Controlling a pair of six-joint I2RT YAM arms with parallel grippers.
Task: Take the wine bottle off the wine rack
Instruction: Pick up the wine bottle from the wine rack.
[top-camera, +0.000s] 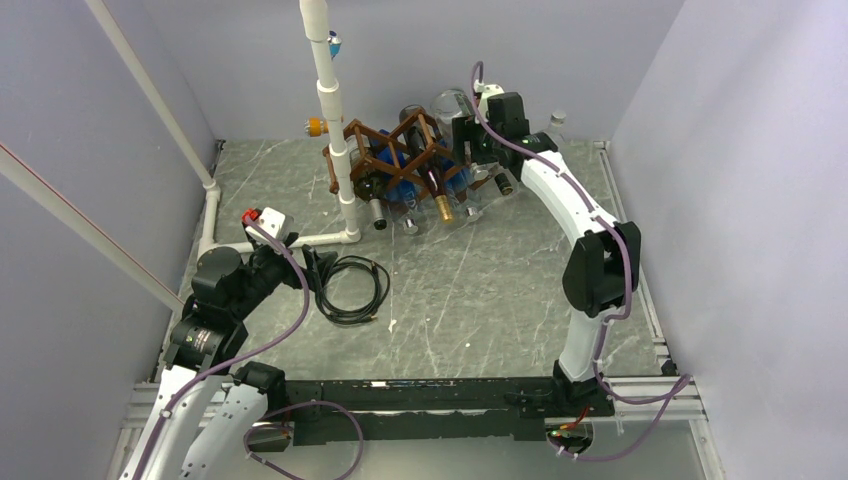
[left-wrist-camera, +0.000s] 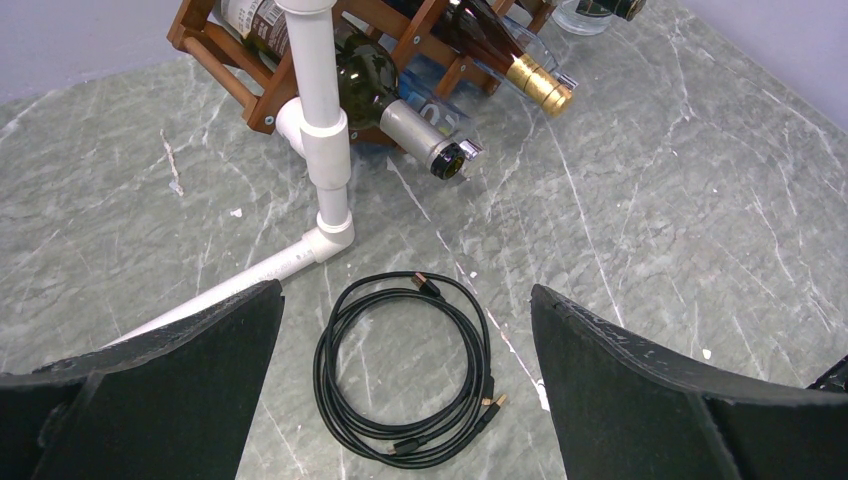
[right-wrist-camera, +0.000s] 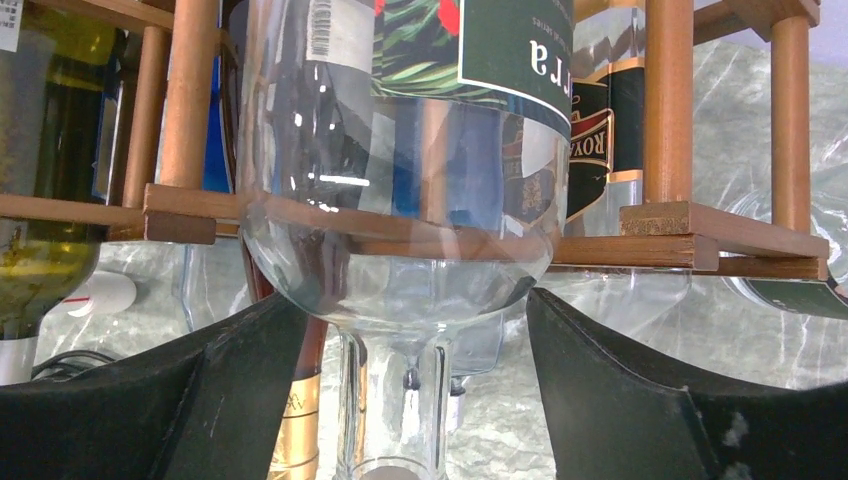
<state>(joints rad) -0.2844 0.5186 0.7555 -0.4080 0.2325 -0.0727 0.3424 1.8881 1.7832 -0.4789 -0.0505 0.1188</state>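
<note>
So the right hand (right-wrist-camera: 415, 310) is the one on the job here. It's up at the rack (right-wrist-camera: 670, 120) at the far side of the bench (left-wrist-camera: 650, 200), way nearer than the left.

The clear bottle (right-wrist-camera: 400, 200) sits in a rack cell dead ahead of that hand, between its two fingers. In the wrist view its long axis runs up and down, neck toward the bottom and body going up through the wooden bars.

The fingers are spread to either side of the shoulder, crossways to that axis. We can't tell if the pads are on the glass.

Our guess is the pull has to follow that axis, so the body slides out without snagging a bar or the other bottles.

The left hand (left-wrist-camera: 405, 300) is spread wide and empty over a coiled cable (left-wrist-camera: 340, 400), well apart from the rack.
</note>
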